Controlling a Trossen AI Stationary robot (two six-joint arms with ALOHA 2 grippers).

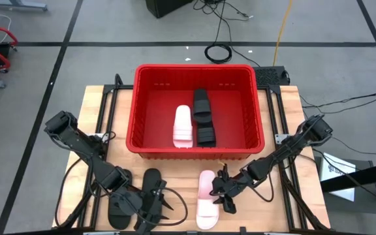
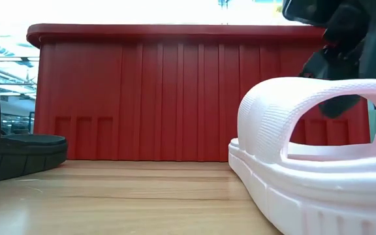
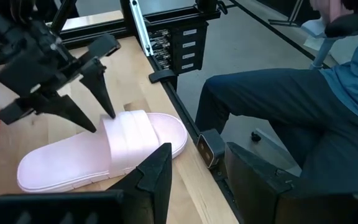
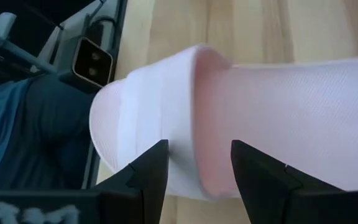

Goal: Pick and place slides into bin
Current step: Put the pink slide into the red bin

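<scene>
Our right gripper (image 1: 224, 193) hovers with fingers spread open astride the pink slide's (image 1: 205, 207) strap at the bench's front edge; our left gripper (image 1: 150, 207), fingers half-open, holds nothing visible.

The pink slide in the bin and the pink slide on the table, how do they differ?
The pink slide in the bin lies on the red bin floor beside two black slides; the pink slide on the table lies on bare wood in front of the bin. No gripper is near the binned one, while the right gripper stands open at the table one's strap. Both look alike: pale pink, wide-strapped, lying lengthwise.
</scene>
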